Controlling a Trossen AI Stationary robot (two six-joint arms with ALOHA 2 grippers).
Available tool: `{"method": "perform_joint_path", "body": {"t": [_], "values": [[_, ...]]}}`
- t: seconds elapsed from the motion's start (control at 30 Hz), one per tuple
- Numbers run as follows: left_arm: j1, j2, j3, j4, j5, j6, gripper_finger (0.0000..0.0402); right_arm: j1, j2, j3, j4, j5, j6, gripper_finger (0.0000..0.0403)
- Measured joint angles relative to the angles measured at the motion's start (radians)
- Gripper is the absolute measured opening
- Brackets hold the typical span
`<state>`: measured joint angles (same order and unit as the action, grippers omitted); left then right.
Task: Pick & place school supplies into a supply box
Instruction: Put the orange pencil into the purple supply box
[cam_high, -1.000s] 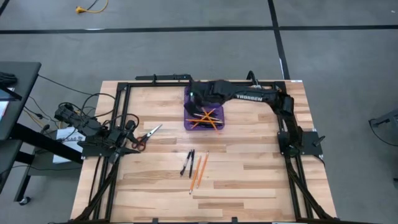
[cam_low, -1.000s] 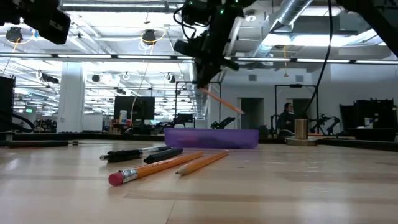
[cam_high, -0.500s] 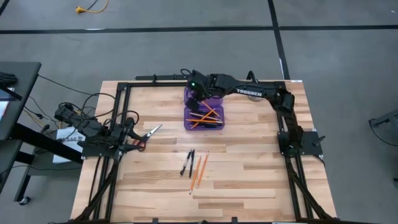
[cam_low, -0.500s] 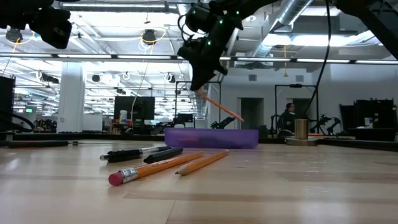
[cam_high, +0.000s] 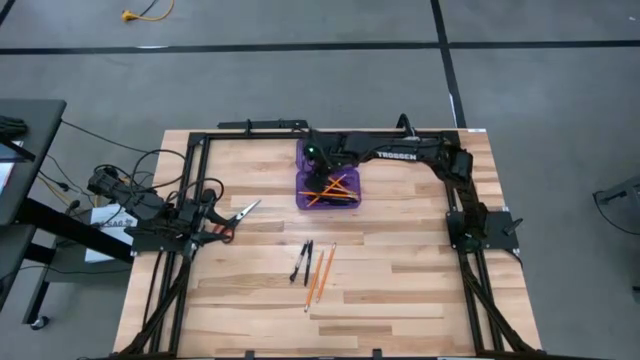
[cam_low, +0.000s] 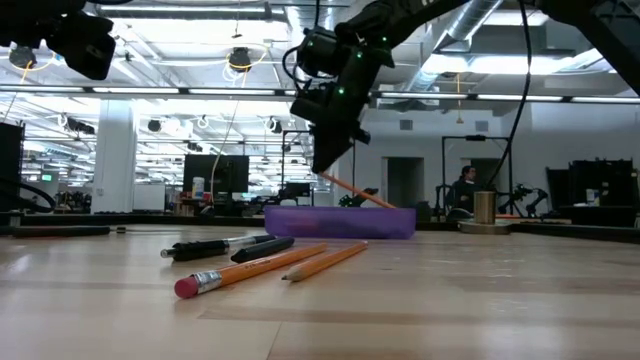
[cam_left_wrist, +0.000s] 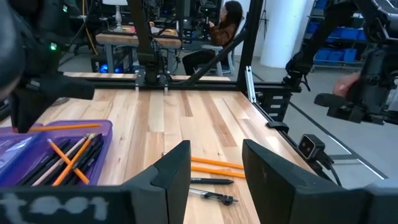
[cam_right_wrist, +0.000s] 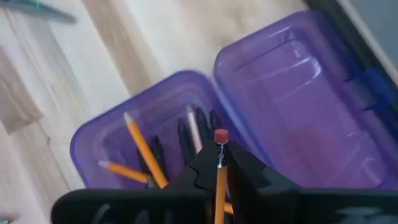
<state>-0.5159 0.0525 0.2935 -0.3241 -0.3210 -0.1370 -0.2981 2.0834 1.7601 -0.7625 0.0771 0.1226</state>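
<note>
The purple supply box (cam_high: 330, 178) lies open at the table's far middle, with several orange pencils and dark pens in its near half (cam_right_wrist: 149, 152). My right gripper (cam_high: 318, 158) hangs over it, shut on an orange pencil (cam_low: 358, 191). Two more orange pencils (cam_high: 320, 275) and two black pens (cam_high: 302, 262) lie flat on the table's middle. Red-handled scissors (cam_high: 237, 217) lie at the left, just in front of my left gripper (cam_left_wrist: 214, 171), which is open and holds nothing. My right gripper pinches the orange pencil between its two fingers close to the eraser end (cam_right_wrist: 220, 163); the red eraser (cam_right_wrist: 220, 135) sticks out past them. The fingers slant down from above. The pencil is tilted, its pointed end (cam_low: 392, 206) low at the box's rim; whether it touches I cannot tell.
A black metal frame (cam_high: 250, 126) runs round the table's edges. A round silver object (cam_low: 485, 208) stands at the far right. The box's lid half (cam_right_wrist: 298, 106) lies open on the far side. A person (cam_low: 462, 190) sits in the room behind.
My right gripper has gone down toward the supply box with the orange pencil and has rolled at the wrist. The pencil's pointed end, clear above the box a second ago, is now down at the box's rim.
</note>
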Motion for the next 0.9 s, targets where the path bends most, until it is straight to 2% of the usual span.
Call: {"method": "perform_joint_path", "body": {"t": [0.17, 0.43, 0.67, 0.9], "values": [[0.000, 0.000, 0.000, 0.000, 0.001, -0.011, 0.0132, 0.017, 0.000, -0.016, 0.007, 0.000, 0.031, 0.0035], [0.000, 0.000, 0.000, 0.000, 0.001, -0.016, 0.0132, 0.042, 0.000, -0.016, -0.002, 0.000, 0.115, 0.0105], [0.000, 0.000, 0.000, -0.001, 0.029, -0.017, 0.0132, 0.072, -0.001, -0.014, -0.081, -0.005, 0.331, 0.0141], [0.000, 0.000, 0.000, 0.000, 0.029, -0.017, 0.0132, 0.133, -0.005, 0.012, -0.180, -0.097, 0.563, 0.0147]]}}
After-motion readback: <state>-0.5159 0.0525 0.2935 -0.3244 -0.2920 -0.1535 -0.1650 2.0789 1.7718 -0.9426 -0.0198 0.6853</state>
